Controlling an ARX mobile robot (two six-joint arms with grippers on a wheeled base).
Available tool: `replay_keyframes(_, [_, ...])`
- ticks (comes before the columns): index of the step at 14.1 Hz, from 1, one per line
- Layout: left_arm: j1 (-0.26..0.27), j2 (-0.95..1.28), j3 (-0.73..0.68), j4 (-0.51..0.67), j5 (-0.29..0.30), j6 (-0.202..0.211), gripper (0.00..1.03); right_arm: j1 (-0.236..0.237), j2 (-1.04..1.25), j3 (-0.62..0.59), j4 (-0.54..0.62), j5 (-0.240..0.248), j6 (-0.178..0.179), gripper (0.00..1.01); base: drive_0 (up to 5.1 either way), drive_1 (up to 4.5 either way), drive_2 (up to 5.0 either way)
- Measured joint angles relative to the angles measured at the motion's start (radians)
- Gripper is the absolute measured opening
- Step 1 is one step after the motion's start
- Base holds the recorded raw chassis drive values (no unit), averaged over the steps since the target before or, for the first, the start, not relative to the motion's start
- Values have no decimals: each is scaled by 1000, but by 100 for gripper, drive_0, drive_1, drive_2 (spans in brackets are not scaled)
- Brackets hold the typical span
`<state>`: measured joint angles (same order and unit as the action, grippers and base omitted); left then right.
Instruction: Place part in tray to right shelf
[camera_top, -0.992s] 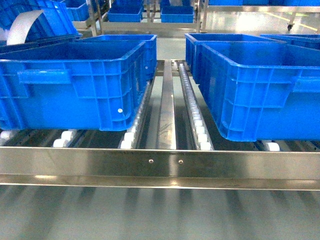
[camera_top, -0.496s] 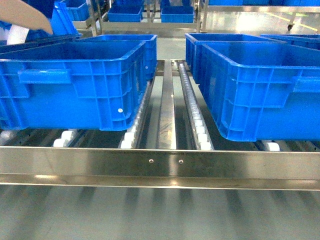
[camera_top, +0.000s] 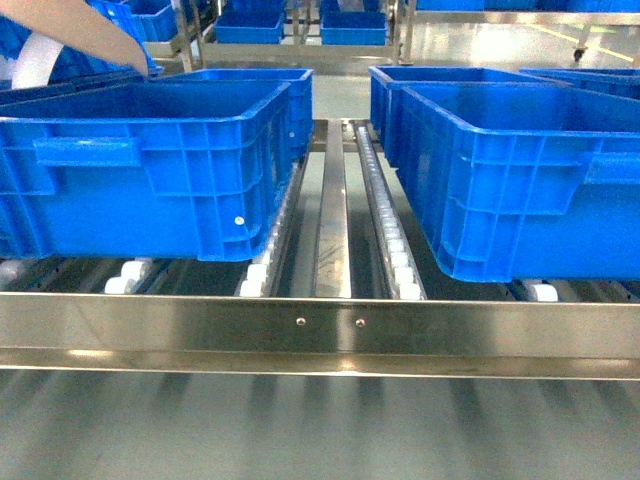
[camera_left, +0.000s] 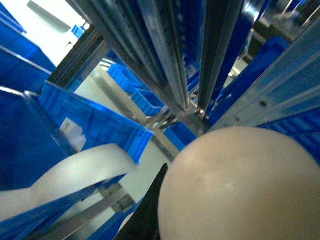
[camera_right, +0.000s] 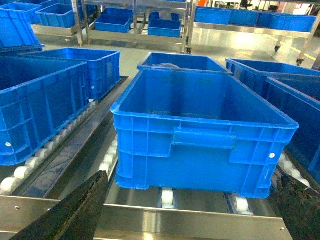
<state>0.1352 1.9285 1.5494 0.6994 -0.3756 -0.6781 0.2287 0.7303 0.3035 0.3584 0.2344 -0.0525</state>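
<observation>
The part is in view. A big smooth beige surface that looks like the part fills the lower right of the left wrist view, very near the lens. One black finger of my left gripper lies against its left side; the other finger is hidden. My right gripper is open, its dark fingers standing wide apart over the shelf's front rail with nothing between them. The right shelf is a steel roller rack carrying blue crates. Neither gripper shows in the head view.
A large blue crate stands straight ahead of the right gripper, another to the left, with roller rails between them. The beige part reaches in at the head view's top left. A white strip curves across the left wrist view.
The beige part has come in at the head view's top left and moved right and down. The tilted blue crate there has dropped out of sight behind it. The shelf crates are unmoved.
</observation>
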Motion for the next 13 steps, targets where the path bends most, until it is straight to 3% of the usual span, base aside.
replay_keyframes(5, [-24,-47,-84,63,13,-11,14,0,0,0,0,0,0,98,0,0,0])
replay_keyframes(6, [-18,-66,-77,-37,85,19,14,0,0,0,0,0,0,98,0,0,0])
replay_keyframes(7, [-6,-145,-129,-207,262,130,14,0,0,0,0,0,0,98,0,0,0])
replay_keyframes(8, [-3,-253,-243,-230,369,235,14,0,0,0,0,0,0,98,0,0,0])
replay_keyframes(9, [-9,-364,-401,-142,435,339,14,0,0,0,0,0,0,98,0,0,0])
replay_keyframes(11, [-58,-528,-651,-6,460,517,14,0,0,0,0,0,0,98,0,0,0])
replay_keyframes(12, [-70,-596,-788,68,462,569,13,0,0,0,0,0,0,98,0,0,0])
replay_keyframes(13, [-70,-639,-872,102,452,577,13,0,0,0,0,0,0,98,0,0,0])
